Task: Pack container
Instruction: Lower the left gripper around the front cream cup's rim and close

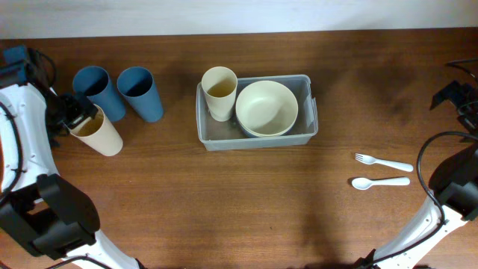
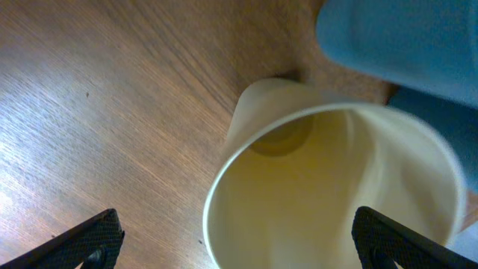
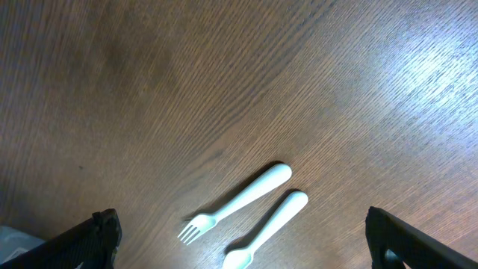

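Note:
The clear rectangular container (image 1: 213, 139) sits at the middle back of the table, holding a cream cup (image 1: 219, 93) and a cream bowl (image 1: 267, 107). At the far left a second cream cup (image 1: 101, 134) stands upright, next to two blue cups (image 1: 99, 91). My left gripper (image 1: 75, 114) hovers open over this cream cup (image 2: 328, 187). One finger (image 2: 97, 237) is outside its wall and the other (image 2: 388, 237) is over its mouth. My right gripper (image 1: 448, 95) is open at the far right, above a white fork (image 3: 239, 200) and spoon (image 3: 269, 228).
The second blue cup (image 1: 140, 93) stands between the first and the container. A blue cup (image 2: 403, 41) crowds the cream cup's far side in the left wrist view. The fork (image 1: 382, 161) and spoon (image 1: 379, 181) lie side by side right of the container.

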Tool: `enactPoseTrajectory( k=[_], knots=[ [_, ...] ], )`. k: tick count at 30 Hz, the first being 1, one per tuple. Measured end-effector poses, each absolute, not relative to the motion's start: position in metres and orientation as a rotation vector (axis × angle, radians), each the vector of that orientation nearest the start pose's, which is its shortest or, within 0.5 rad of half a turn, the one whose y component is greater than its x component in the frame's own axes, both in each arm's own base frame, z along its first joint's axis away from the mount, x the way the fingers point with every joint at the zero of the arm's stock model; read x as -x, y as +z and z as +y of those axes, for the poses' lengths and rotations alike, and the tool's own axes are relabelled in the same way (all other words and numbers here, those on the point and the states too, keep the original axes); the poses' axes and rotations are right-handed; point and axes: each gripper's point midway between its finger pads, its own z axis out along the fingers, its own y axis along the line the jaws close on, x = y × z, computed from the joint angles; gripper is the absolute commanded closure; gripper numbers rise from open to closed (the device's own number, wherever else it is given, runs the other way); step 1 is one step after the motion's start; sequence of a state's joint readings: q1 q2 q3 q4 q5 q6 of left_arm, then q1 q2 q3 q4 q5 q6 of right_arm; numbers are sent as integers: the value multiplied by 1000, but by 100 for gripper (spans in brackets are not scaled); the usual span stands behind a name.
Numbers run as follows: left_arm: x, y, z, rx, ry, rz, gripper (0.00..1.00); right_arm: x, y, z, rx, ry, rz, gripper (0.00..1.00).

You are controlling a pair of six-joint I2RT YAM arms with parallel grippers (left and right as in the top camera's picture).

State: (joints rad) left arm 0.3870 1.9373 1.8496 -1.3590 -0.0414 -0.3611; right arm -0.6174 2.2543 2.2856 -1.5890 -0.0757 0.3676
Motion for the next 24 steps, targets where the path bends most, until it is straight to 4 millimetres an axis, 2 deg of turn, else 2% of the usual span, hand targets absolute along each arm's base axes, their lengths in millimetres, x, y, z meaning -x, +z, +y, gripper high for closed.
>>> enactPoseTrajectory(
  k=[9,14,17,19,21,24],
  knots=[
    [-355,133,156,1121,93,2839,0,-361,140,-240,-1473,115,2747,1],
    [-354,128,155,1123,93,2844,2,-361,140,-240,-1473,115,2747,1],
    [-356,129,156,1132,92,2832,25,-360,140,-240,-1473,114,2747,1],
    [-356,129,156,1133,96,2831,34,-360,140,-240,-1473,114,2747,1],
    [-356,129,156,1132,98,2833,37,-360,140,-240,-1473,114,2747,1],
    [-355,128,156,1138,97,2833,50,-361,140,-240,-1473,115,2747,1]
  ],
)
